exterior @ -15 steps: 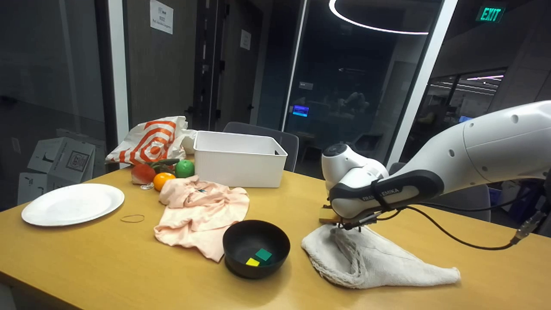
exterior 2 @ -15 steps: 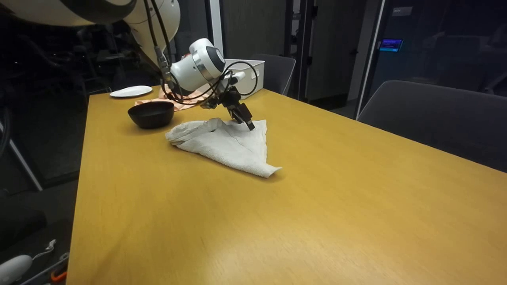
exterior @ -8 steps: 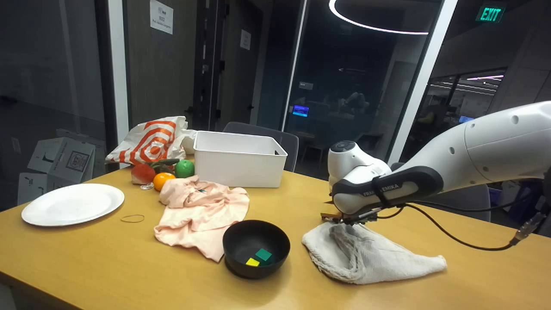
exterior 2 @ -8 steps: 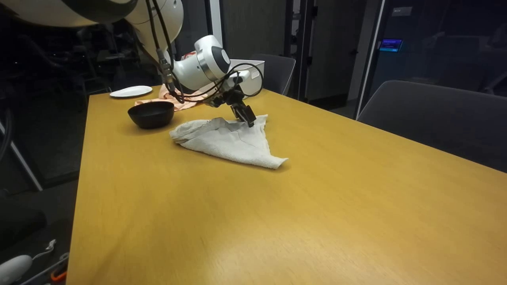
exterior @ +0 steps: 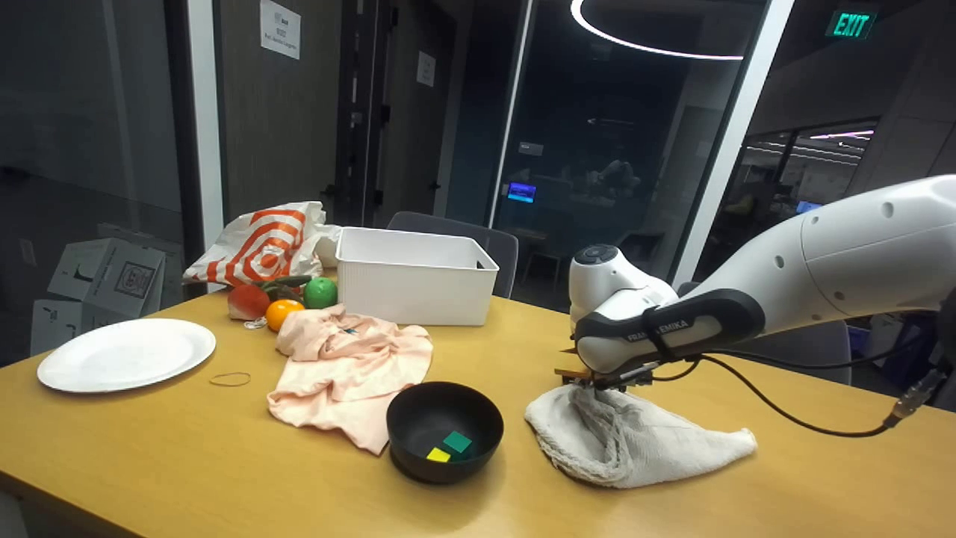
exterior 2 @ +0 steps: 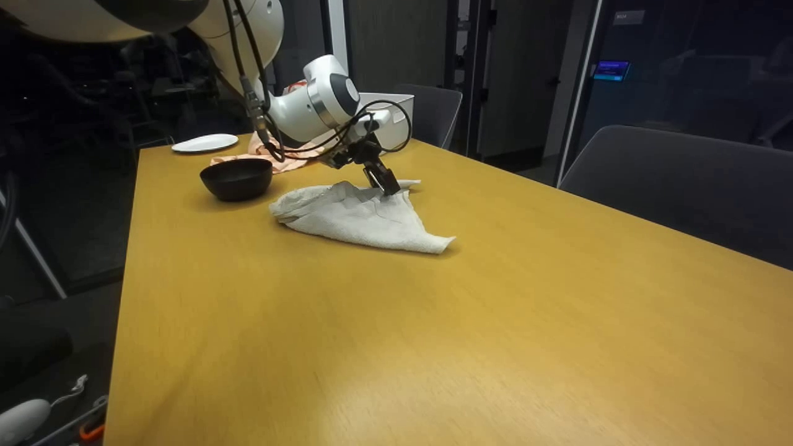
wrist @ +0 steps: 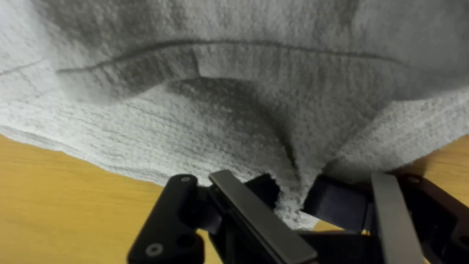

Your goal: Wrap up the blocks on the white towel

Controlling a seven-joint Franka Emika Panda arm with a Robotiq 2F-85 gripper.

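Pinching white towel (exterior: 642, 444) in gripper (wrist: 291, 200), at three o'clock of black bowl (exterior: 422, 422) in exterior view. Just drew loose tail (exterior: 732, 444), four o'clock from gripper, inward; probably tightening wrap. Cannot see blocks within folds; looks part-wrapped, likely needs another fold.

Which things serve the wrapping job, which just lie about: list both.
Job:
white towel
gripper, pinching it
perhaps the green block and yellow block (none show on the towel)

Seemingly lying about:
black bowl
peach cloth
white plate
white bin
carrier bag
orange fruit
green fruit
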